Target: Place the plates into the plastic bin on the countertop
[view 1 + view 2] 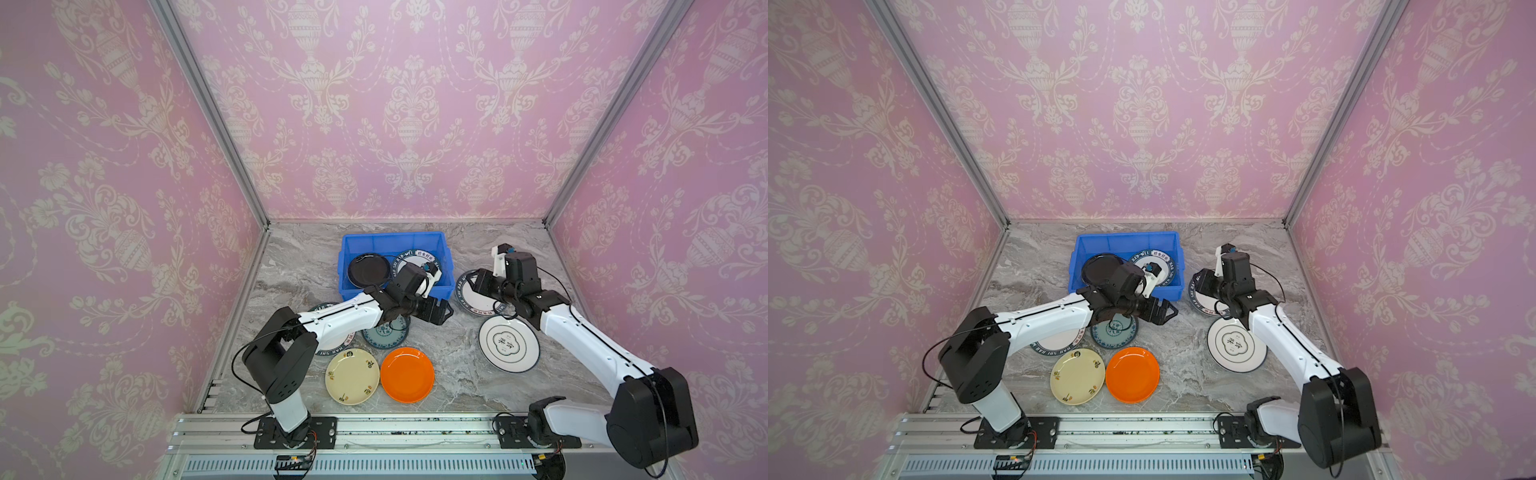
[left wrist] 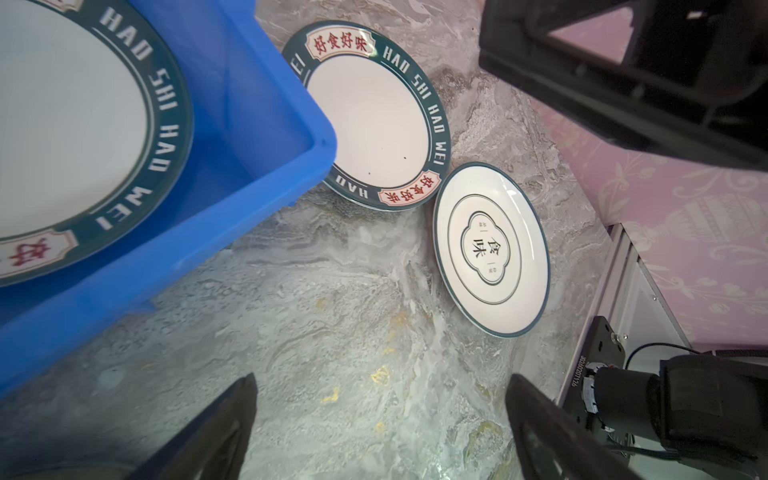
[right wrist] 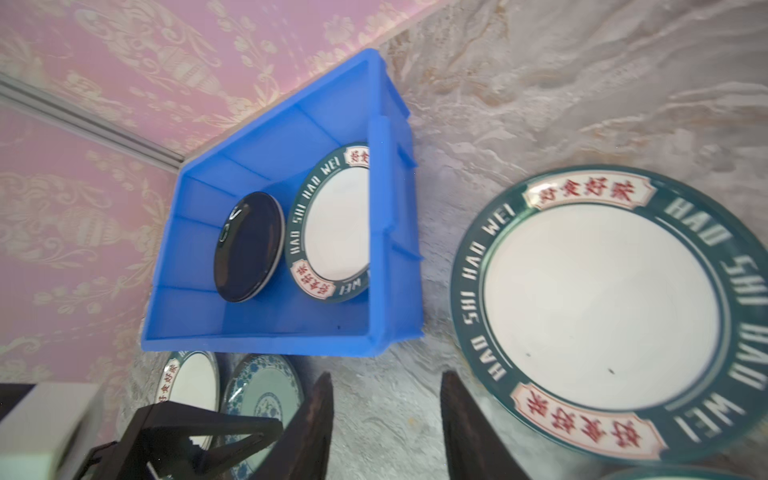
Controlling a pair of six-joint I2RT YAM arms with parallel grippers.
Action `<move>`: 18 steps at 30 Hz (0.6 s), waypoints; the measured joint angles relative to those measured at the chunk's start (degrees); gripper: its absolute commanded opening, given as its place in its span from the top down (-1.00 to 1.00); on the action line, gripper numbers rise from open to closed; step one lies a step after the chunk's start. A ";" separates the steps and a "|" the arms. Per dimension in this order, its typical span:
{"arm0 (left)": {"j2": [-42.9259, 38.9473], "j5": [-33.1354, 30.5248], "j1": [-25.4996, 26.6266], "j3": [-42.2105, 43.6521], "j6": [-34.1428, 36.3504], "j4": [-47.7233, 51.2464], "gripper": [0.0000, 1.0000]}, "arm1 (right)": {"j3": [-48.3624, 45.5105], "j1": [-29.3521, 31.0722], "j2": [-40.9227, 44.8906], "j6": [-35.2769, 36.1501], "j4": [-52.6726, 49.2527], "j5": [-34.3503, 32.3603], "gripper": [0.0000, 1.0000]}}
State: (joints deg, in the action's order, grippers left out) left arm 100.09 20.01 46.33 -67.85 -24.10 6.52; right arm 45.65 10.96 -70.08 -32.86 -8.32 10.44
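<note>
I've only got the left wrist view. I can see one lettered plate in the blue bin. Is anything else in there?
Observer: Yes, a black plate sits in the bin next to that lettered plate.
Operator: Which plates are out on the counter that I can't see?
Observer: In both top views there are four: an orange plate, a cream plate, a teal plate and a second lettered plate partly under the left arm.
Operator: And the right gripper?
Observer: The right gripper hangs open and empty by the rim of a third lettered plate, right of the bin.
</note>
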 measured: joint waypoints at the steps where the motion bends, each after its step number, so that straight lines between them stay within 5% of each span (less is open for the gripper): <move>1: 1.46 0.35 0.81 -1.11 -0.11 0.02 -0.74 | -2.03 -1.55 1.73 -0.61 0.07 -0.04 0.14; 10: 13.05 0.79 5.31 -11.15 -1.44 2.73 -0.42 | -10.91 -14.93 10.84 -6.19 3.48 2.97 0.17; 18: 22.58 3.13 7.30 -24.96 -0.57 11.17 -0.27 | -12.09 -18.01 10.86 -6.69 5.07 6.56 0.17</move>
State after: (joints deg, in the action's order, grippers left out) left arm 122.67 23.14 53.63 -92.82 -24.67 17.69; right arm 33.56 -7.05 -59.22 -39.55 -3.25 16.99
